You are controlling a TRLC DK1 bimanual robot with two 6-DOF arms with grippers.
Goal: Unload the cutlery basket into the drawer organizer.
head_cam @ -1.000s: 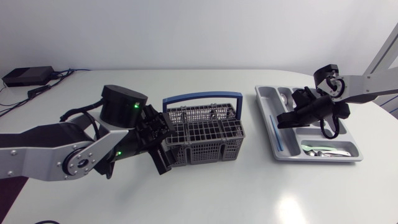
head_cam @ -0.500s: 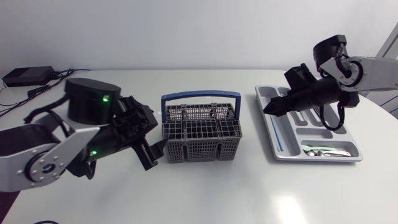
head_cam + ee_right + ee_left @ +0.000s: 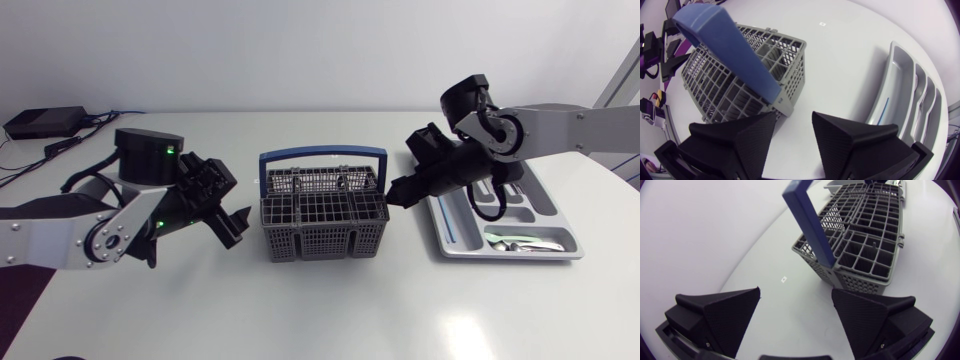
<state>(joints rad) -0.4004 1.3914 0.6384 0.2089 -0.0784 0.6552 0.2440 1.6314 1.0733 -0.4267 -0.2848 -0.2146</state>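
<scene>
The grey cutlery basket (image 3: 322,218) with its blue handle (image 3: 325,156) stands mid-table. My left gripper (image 3: 236,222) hangs open just left of it, nothing between its fingers (image 3: 722,316); the left wrist view has the basket (image 3: 865,240) a short way ahead. My right gripper (image 3: 397,191) is open and empty at the basket's right end, over the gap to the grey drawer organizer (image 3: 440,170). In the right wrist view the basket (image 3: 725,85) lies ahead of one finger and the organizer (image 3: 900,65) off to the other side. The compartments that show look empty.
Spoons (image 3: 525,240) lie in the organizer's near compartment and a blue-handled piece (image 3: 448,225) in its long left slot. A black box with cables (image 3: 45,122) sits at the table's far left corner. Bare tabletop lies in front of the basket.
My right arm has swung left from above the organizer to the basket's right end, its fingers spreading. My left gripper has drawn back from the basket's left side.
</scene>
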